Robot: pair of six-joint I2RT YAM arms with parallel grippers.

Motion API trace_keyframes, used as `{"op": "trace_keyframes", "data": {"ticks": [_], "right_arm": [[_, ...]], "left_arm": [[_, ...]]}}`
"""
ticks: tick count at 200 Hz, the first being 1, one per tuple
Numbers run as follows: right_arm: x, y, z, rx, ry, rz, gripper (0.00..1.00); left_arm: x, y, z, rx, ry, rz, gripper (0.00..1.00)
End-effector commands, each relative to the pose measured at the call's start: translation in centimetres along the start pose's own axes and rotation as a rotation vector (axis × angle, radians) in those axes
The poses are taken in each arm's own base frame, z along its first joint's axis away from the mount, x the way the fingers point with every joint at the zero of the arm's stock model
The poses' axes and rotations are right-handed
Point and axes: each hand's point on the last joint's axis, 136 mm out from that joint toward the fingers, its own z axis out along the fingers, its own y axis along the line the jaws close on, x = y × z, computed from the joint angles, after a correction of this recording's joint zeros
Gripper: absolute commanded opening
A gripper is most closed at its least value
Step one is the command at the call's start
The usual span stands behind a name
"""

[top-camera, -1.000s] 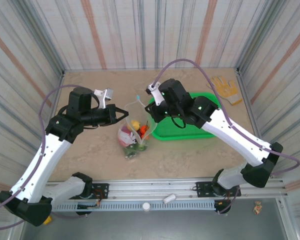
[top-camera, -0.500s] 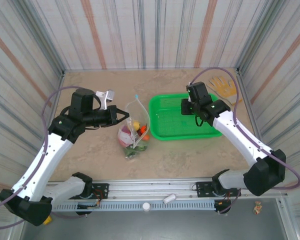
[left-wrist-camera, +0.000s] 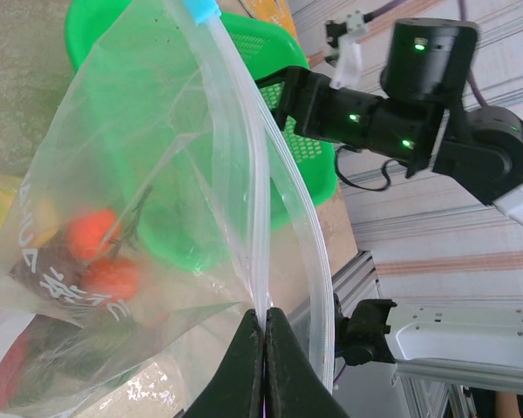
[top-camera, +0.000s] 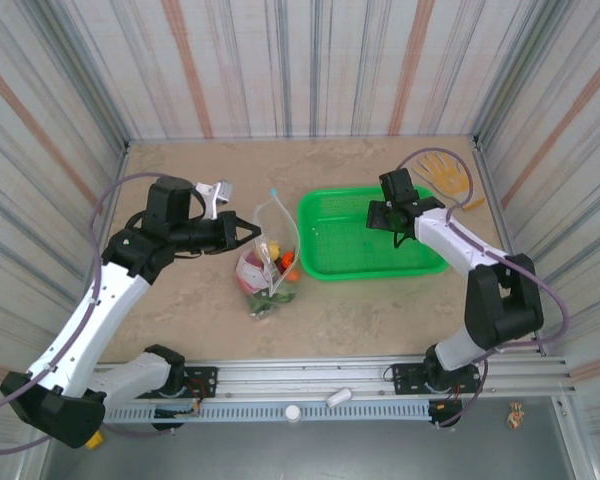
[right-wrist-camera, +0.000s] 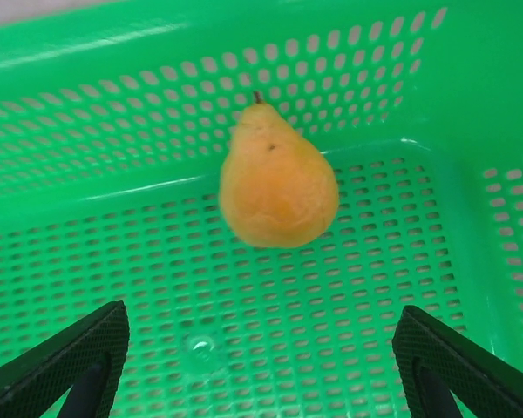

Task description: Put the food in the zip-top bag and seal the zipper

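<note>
Top external view puts the bag just left of centre on the table, its lower part bulging with toy food in red, orange, yellow and green, and its mouth pulled up toward the upper middle of the frame. The blue slider sits at the far end of the mouth. In the left wrist view the zipper strip splits into two clear bands, so the mouth gapes, with the slider at the top edge. The left gripper comes in from the left of the frame; at the bottom of its wrist view its fingers are pressed together on the bag's edge. Right of the bag lies the green mesh basket, near it but not clearly touching. The right gripper hangs over the basket's right half, fingers spread wide. Between them in the right wrist view an orange-yellow pear rests on the basket floor by the wall. A tan glove lies at upper right.
</note>
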Motion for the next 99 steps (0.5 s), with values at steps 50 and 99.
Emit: {"op": "trace_keyframes", "data": {"ticks": [50,99], "right_arm": [[-1.7,-0.2,4.6,0.030,0.037,0.004,0.81],[-1.8,0.1,6.6,0.030,0.072,-0.017,0.70]], "left_arm": [[0.5,0.9,0.3,0.001,0.021,0.013,0.00],[0.2,1.0,0.4,0.003,0.024,0.010,0.00]]}}
